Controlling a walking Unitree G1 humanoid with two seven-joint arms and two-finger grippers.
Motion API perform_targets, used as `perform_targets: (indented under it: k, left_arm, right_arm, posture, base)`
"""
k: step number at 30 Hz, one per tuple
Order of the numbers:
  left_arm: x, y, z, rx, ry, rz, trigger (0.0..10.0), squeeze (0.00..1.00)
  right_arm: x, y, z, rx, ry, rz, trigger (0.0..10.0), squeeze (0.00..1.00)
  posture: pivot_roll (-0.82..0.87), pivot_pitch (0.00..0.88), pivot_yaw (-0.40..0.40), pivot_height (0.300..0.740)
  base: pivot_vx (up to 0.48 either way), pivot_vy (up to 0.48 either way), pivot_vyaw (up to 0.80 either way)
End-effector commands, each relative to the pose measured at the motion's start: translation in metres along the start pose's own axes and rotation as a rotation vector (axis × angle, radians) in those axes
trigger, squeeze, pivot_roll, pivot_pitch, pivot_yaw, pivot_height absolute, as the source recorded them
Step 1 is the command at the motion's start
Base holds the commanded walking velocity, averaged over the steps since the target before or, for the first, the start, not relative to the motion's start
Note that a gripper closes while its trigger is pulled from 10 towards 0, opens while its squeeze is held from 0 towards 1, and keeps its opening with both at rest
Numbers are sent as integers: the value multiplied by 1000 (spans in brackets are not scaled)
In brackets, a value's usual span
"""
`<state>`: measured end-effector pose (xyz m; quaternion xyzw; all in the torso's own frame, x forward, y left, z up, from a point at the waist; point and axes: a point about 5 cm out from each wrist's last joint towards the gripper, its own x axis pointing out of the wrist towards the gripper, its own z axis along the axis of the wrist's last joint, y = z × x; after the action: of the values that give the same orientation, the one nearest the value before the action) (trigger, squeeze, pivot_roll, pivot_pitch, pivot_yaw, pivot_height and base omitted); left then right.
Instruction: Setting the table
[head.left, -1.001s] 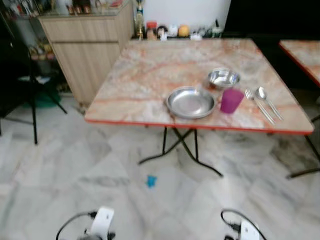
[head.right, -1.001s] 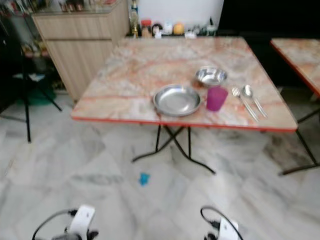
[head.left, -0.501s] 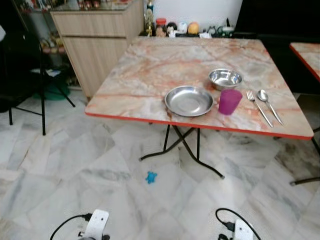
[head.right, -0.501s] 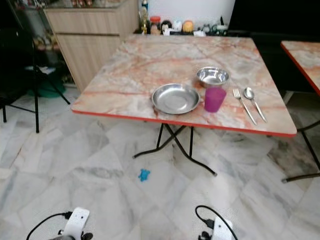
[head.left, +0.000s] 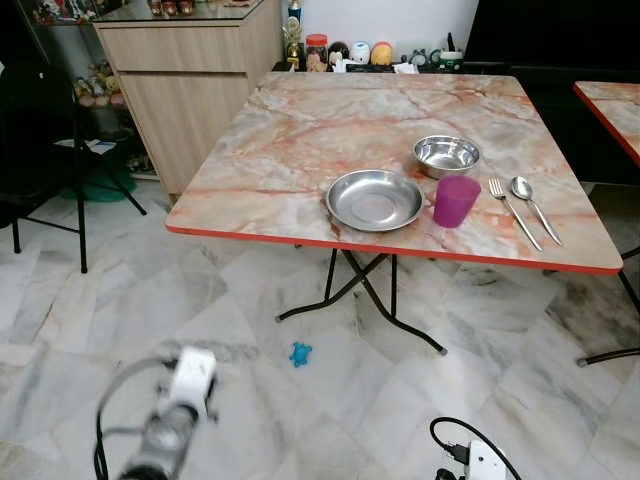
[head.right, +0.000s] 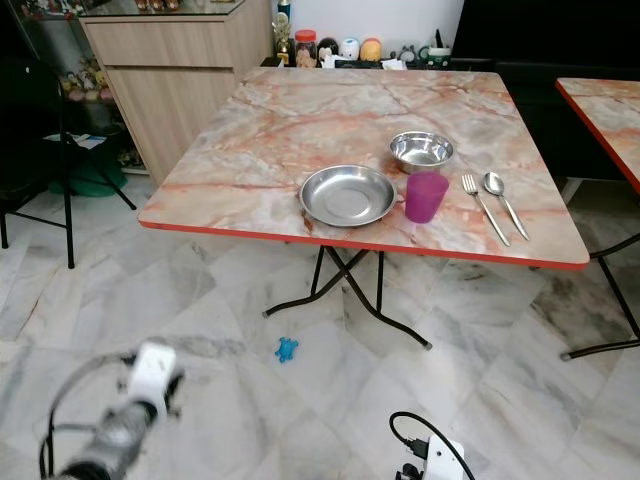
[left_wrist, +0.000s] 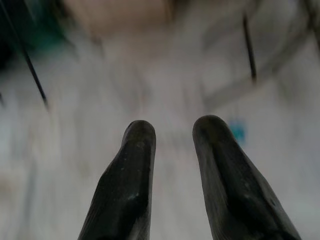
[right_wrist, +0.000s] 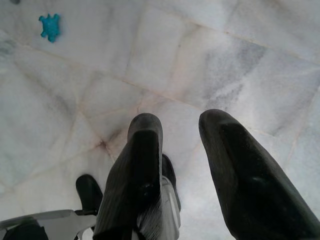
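On the marble table (head.left: 300, 130) a steel plate (head.left: 375, 199) lies near the front edge. Behind it stands a steel bowl (head.left: 446, 155), with a purple cup (head.left: 456, 201) to the plate's right. A fork (head.left: 515, 212) and a spoon (head.left: 535, 205) lie side by side right of the cup. My left arm (head.left: 180, 400) is lifted low at the left, blurred, well short of the table. The left gripper (left_wrist: 172, 130) is open over the floor, holding nothing. The right gripper (right_wrist: 182, 125) is open too and points down at the floor tiles; the right arm (head.left: 478, 462) hangs low.
A wooden cabinet (head.left: 190, 90) stands left of the table, with a black folding chair to the left of it. A second table (head.left: 610, 105) shows at the right edge. Jars (head.left: 360, 52) line the table's far side. A small blue toy (head.left: 301, 354) lies on the floor before the table's black legs (head.left: 360, 285).
My left arm has risen from the bottom edge and swung forward, blurred by motion. The head view has shifted slightly. The tableware and the right arm stay as they were.
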<state>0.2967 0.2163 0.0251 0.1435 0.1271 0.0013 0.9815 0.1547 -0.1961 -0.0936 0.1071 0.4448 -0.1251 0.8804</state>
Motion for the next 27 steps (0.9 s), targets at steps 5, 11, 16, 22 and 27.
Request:
perform_targets:
  k: [5, 11, 16, 22, 27]
  left_arm:
    - [-2, -7, 64, -23, -343, -20, 10000, 0]
    - [7, -29, 108, -143, -474, -78, 10000, 0]
    - [4, -48, 130, -205, -525, -220, 10000, 0]
    - [5, -43, 134, -236, -524, -195, 10000, 0]
    - [3, -42, 124, -190, -477, -228, 10000, 0]
  right_arm:
    - [-1, -3, 1, 10, -21, -16, 10000, 0]
    - [0, -2, 6, 14, -49, -16, 10000, 0]
    - [1, -2, 10, 21, -63, -38, 10000, 0]
    - [0, -6, 8, 25, -58, -68, 10000, 0]
    - [-1, -8, 6, 23, -56, -73, 10000, 0]
  posture:
    - [9, 0, 14, 740]
    - [2, 0, 8, 740]
    - [-7, 0, 21, 740]
    - [-3, 0, 19, 740]
    - [0, 0, 20, 740]
  base:
    - [0, 0, 0]
    - [0, 0, 0]
    - [0, 0, 0]
    - [0, 0, -207]
    - [0, 0, -288]
